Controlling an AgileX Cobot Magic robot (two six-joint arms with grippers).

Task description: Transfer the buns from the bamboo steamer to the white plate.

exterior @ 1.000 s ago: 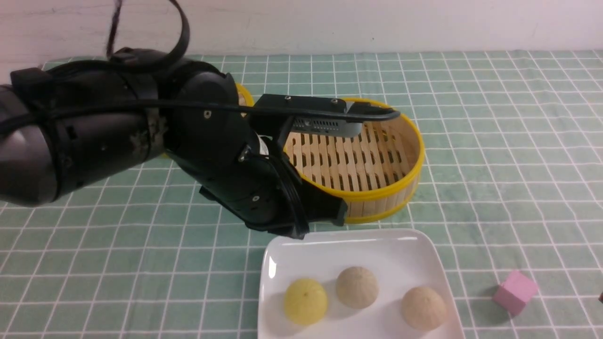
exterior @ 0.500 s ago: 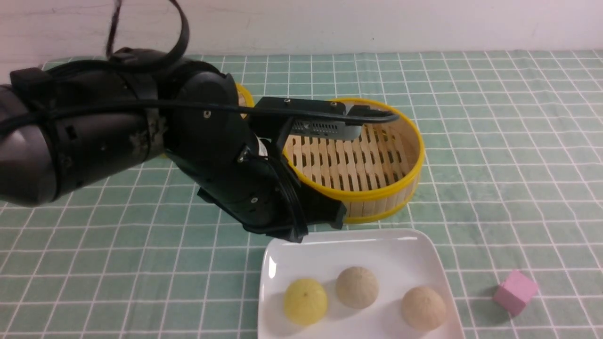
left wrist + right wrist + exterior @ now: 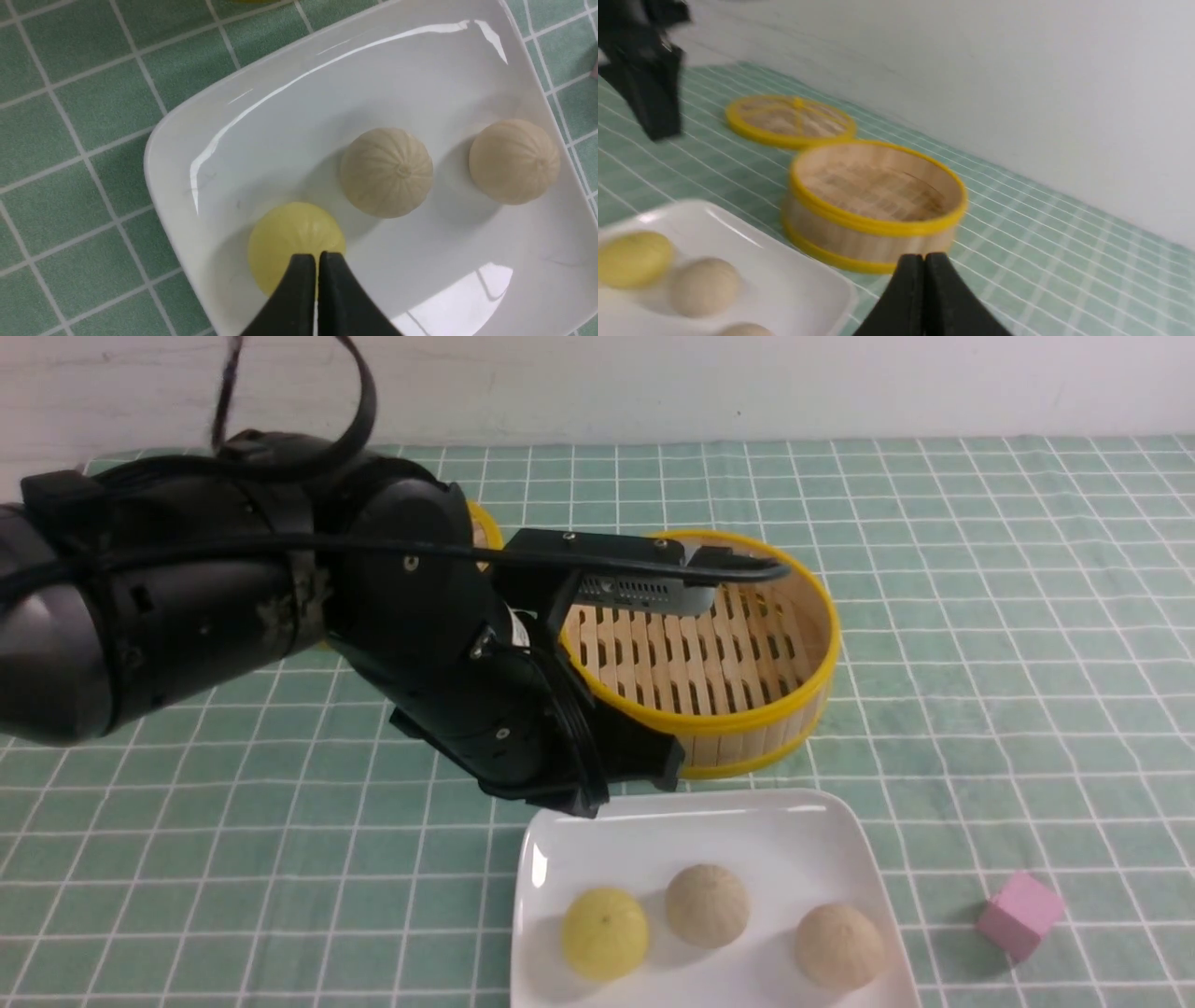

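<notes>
My left gripper [image 3: 317, 263], fingers together and empty, over the pale yellow bun [image 3: 292, 233] by the white plate [image 3: 327, 93]'s near-left corner, cream-beige bun [image 3: 514, 161] at its right edge, grey-tan bun [image 3: 387, 172] between, bamboo steamer [image 3: 747, 733] bare beyond the far edge, right gripper [image 3: 924, 263] closed too, open tabletop [image 3: 980, 616] rightward

No legible text, label or number anywhere.

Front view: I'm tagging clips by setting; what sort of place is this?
Probably a staged robot test bench, not a kitchen: green checked cloth, bare white wall, a bamboo steamer and a pink cube by the white plate.
</notes>
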